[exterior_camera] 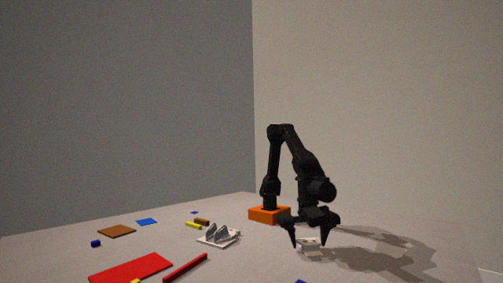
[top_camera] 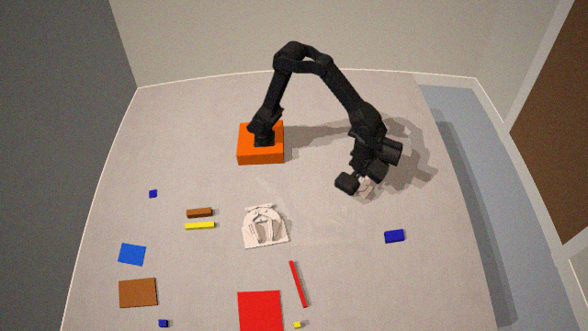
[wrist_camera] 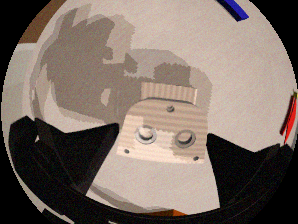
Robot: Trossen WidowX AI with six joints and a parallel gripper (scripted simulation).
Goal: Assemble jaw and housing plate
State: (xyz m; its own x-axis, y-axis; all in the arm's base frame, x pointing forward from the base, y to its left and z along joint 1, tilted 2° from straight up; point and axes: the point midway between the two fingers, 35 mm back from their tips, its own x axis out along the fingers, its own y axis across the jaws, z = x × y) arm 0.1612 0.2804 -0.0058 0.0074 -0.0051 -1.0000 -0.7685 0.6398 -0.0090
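Step in hand: looks to me like both jaws (top_camera: 254,233) (exterior_camera: 211,232) are already on the base, so I'd call this the housing plate pickup, 1 step before lowering it. Can't make out for sure that the teeth mesh.
Base plate: the white base (top_camera: 283,238) (exterior_camera: 222,246) sits just below the middle of the top view, with the 2 jaws standing on it side by side.
Housing plate: the housing plate (top_camera: 365,188) (exterior_camera: 310,241) (wrist_camera: 164,120) is right of centre in the top view, lower right in the exterior one, and mid-frame at the wrist, 2 round bosses showing. Not on the stubs yet.
My fingers: spread about as wide as they go, pinching nothing. My gripper (top_camera: 363,181) (exterior_camera: 308,247) (wrist_camera: 164,133) has 1 fingertip on each side of the plate; whether either one touches it, I can't tell.
Next move: I'd get the tips level with the plate's edges, close evenly, lift straight up, then carry it toward the left of the top view, over the base.
Worry: close off-centre and 1 finger hits first, so the plate could twist. Later, a tilted plate could hang up on 1 stub or knock a jaw.
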